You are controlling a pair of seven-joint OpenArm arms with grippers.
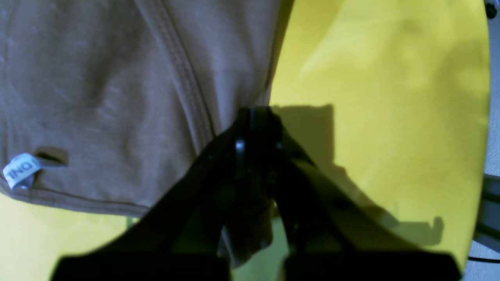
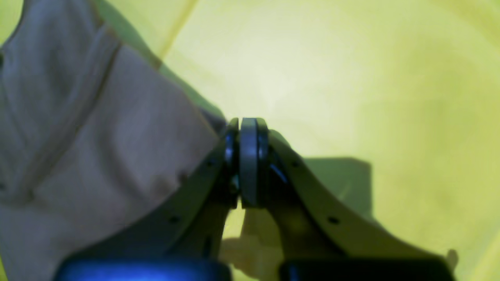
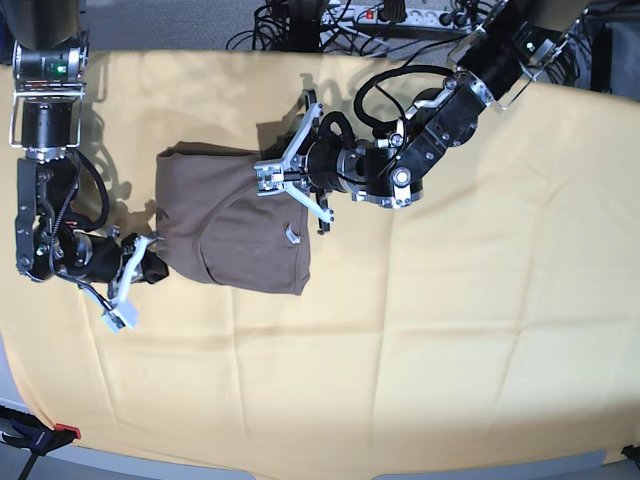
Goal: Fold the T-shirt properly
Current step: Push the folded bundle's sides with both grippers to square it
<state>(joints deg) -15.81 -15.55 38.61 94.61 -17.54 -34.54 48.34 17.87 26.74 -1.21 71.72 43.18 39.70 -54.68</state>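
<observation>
T-shirt (image 3: 232, 222) is held up folded above the yellow cloth (image 3: 450, 320) covering the bench, between the two sets of fingers, its long axis running from one to the other. Left gripper (image 3: 275, 172) has its fingers clenched on the shirt's upper edge. Right gripper (image 3: 148, 262) pinches cloth at the opposite end; its wrist view shows the fingers (image 2: 250, 156) pressed together. Both arms reach equally; the coming fold likely carries one end toward the other.

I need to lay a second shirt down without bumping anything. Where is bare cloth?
The yellow cloth lies bare right of the T-shirt and along the near edge. It is crowded at the shirt, where the left gripper and right gripper pinch its edges.
</observation>
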